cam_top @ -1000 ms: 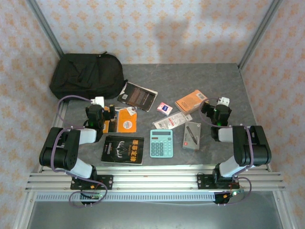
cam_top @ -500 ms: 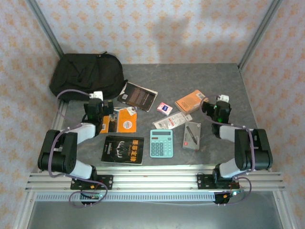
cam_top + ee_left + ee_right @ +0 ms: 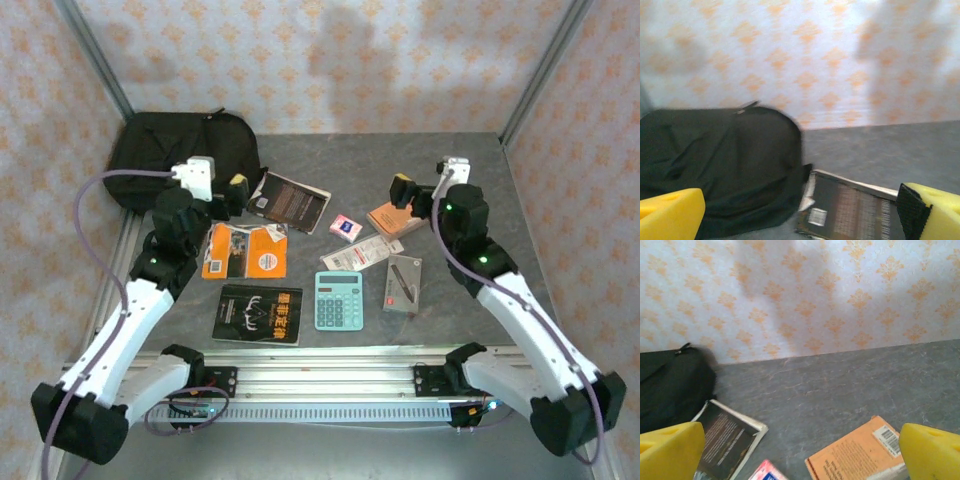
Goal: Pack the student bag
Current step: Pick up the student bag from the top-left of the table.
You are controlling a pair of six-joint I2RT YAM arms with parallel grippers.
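The student bag (image 3: 185,155) is a large soft black backpack lying at the far left corner of the table; it is also in the left wrist view (image 3: 715,170) and the right wrist view (image 3: 670,390). My left gripper (image 3: 232,195) hovers open over the bag's front right edge, left of a dark-covered book (image 3: 288,200). In its wrist view the left gripper (image 3: 800,220) has yellow fingertips (image 3: 670,215) spread wide with nothing between them. My right gripper (image 3: 408,195) hangs open above an orange book (image 3: 402,212). The right gripper (image 3: 800,455) is empty too.
Spread over the grey table are an orange booklet (image 3: 245,250), a black book with orange lettering (image 3: 258,313), a teal calculator (image 3: 338,298), a grey case (image 3: 403,283), a small pink packet (image 3: 346,227) and a clear-wrapped item (image 3: 362,250). Patterned walls close three sides.
Both arms have unfolded from a tucked pose and reached up and toward the far side. The left gripper came nearer the bag, the right over the orange book. Both stayed open.
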